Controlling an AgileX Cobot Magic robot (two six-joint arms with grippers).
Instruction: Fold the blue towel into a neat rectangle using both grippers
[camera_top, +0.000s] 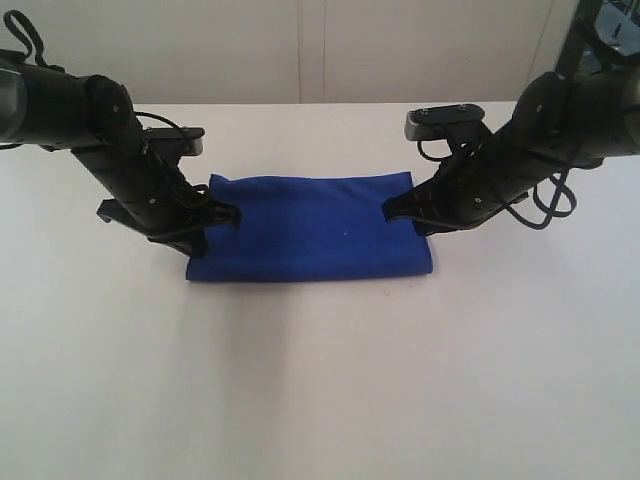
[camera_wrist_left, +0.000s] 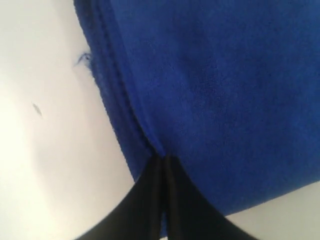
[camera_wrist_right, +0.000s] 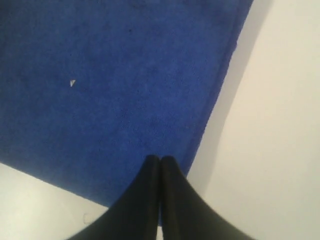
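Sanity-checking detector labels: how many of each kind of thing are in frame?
blue towel: 1
grippers: 2 (left gripper, right gripper)
table: 1
Total: 4

towel (camera_top: 310, 235): flat on table (camera_top: 320, 400), centre | left gripper (camera_top: 230, 215): at its left edge | right gripper (camera_top: 395, 212): at its right edge

Both arms are black and round. The left arm (camera_top: 120, 160) has a grey tube (camera_top: 10, 95) at its top and tiny shiny screws (camera_top: 117, 108). Black cables (camera_top: 572, 197) loop beside the right arm (camera_top: 520, 150). Each arm carries a small flat box (camera_top: 445, 115). The left hand (camera_top: 225, 215) and right hand (camera_top: 400, 212) have thin black fingers (camera_wrist_left: 150, 200).
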